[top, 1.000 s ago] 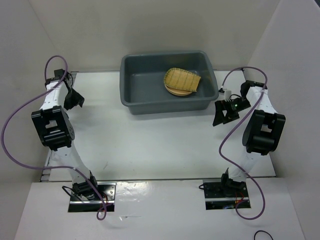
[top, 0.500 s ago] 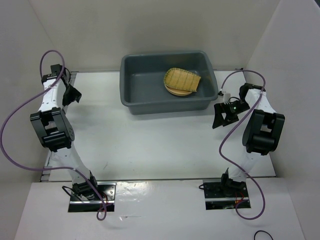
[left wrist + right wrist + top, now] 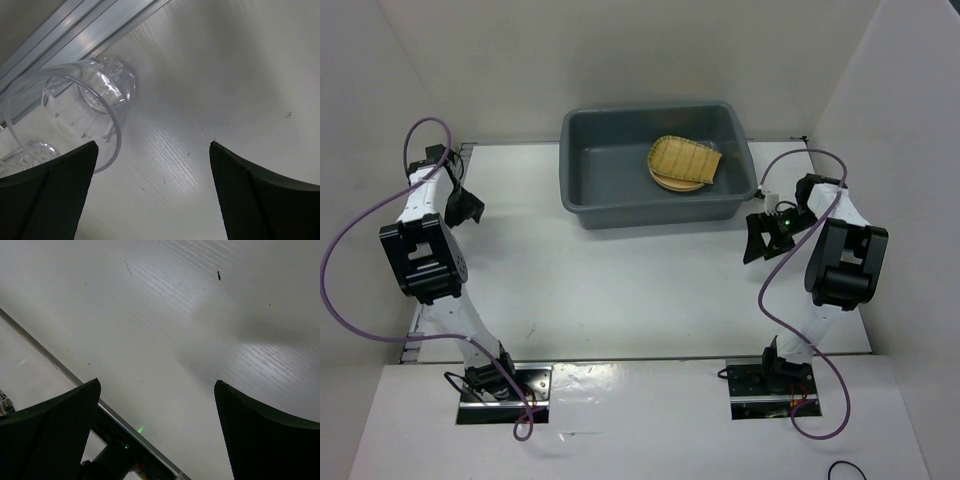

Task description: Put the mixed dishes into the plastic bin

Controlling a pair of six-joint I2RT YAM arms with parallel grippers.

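1. My left claw [image 3: 468, 206] is at the far left corner of the desk [image 3: 620, 285], close to the left edge. Its fingers are spread wide apart and grip nothing.
2. In my left wrist view, that claw [image 3: 152, 167] looks down on a clear glass cup [image 3: 75, 112] standing on the desk with its open mouth towards my camera. The cup is beside an aluminium rail [image 3: 75, 25] that runs along the desk edge.
3. The cup is off to one side of the gap and overlaps the tip of one finger [image 3: 55, 195] in the picture. I cannot tell whether it touches that finger.
4. A second glass cup [image 3: 25, 152] shows just beside the first, mostly hidden behind the same finger.
5. My right claw [image 3: 758, 240] hangs near the right edge of the desk, just beside the near right corner of the bin [image 3: 660, 213] and outside it.
6. In my right wrist view, the right claw [image 3: 157, 390] has its fingers wide apart, with only bare desk between them.
7. The grey bin sits at the middle of the far edge of the desk.
8. Inside the bin, towards its right side, the woven bamboo tray [image 3: 686, 157] lies on top of a round tan plate [image 3: 675, 184]. Only the near rim of the plate shows from under it, and I cannot tell how many plates are there.
9. Both cups are on the desk, well apart from the bin.
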